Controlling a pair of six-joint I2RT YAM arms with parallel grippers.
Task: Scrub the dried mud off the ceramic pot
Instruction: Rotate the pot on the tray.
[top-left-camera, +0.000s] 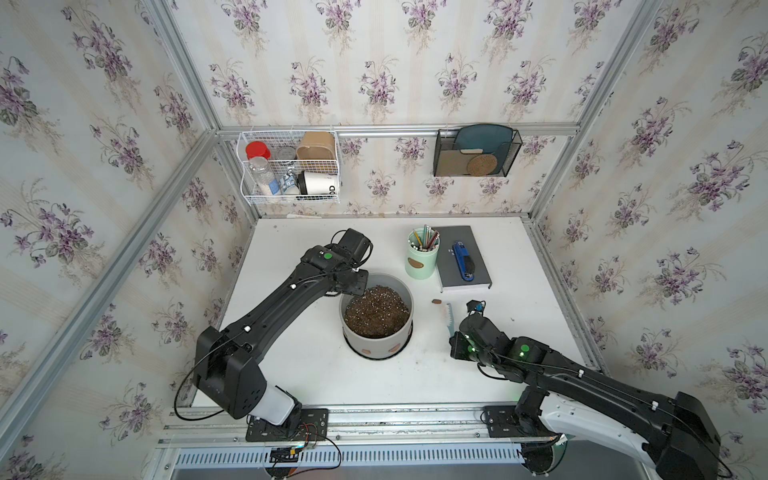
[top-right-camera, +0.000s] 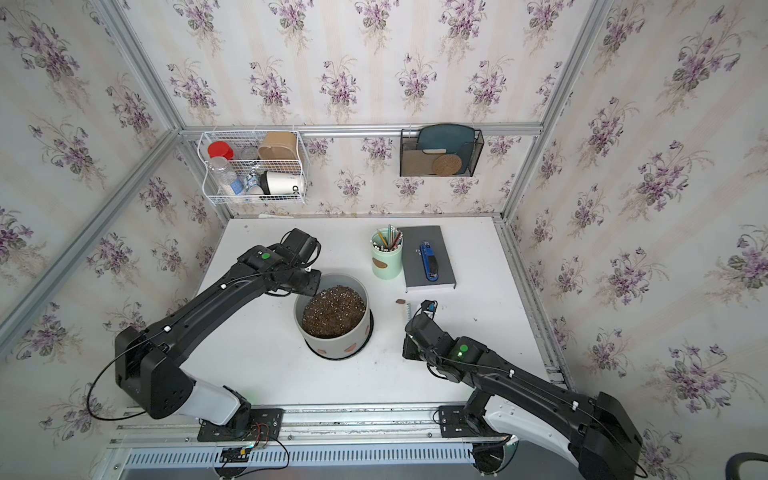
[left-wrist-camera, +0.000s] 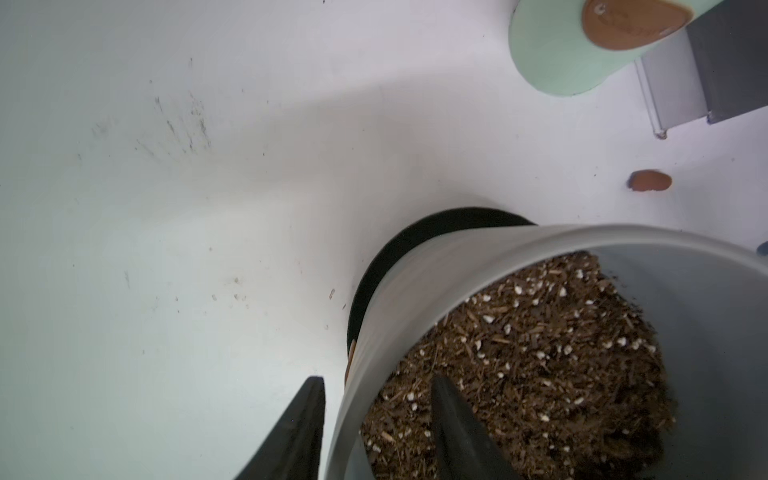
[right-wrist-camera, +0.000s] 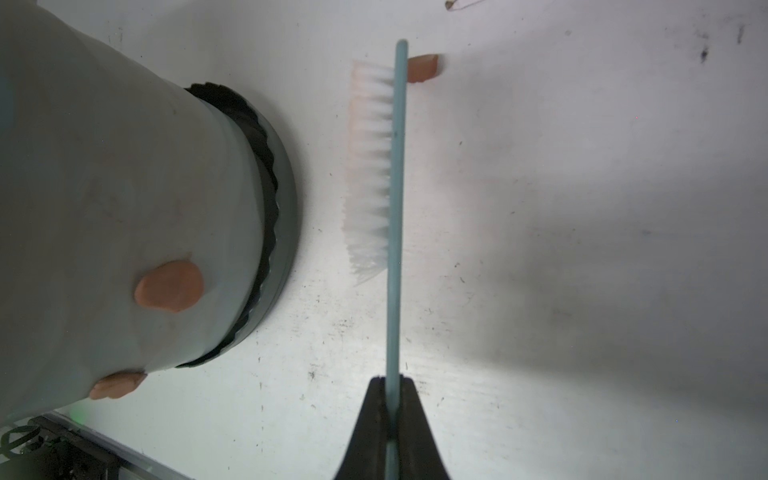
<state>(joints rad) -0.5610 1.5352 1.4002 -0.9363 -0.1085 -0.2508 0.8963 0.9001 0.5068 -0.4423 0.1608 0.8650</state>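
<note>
Right hand (right-wrist-camera: 392, 382) pinches brush (right-wrist-camera: 395, 208), bristles (right-wrist-camera: 370, 166) facing pot (right-wrist-camera: 104, 166) beside it (mud (right-wrist-camera: 169, 286) low down). Left hand (left-wrist-camera: 378, 378) spread astride rim (left-wrist-camera: 457, 237): clamp before scrubbing.

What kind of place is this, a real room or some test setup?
Likely a robot test cell dressed as a home corner: aluminium frame around floral wallpaper, left arm and right arm mounted at a white table, wire basket of household containers.
</note>
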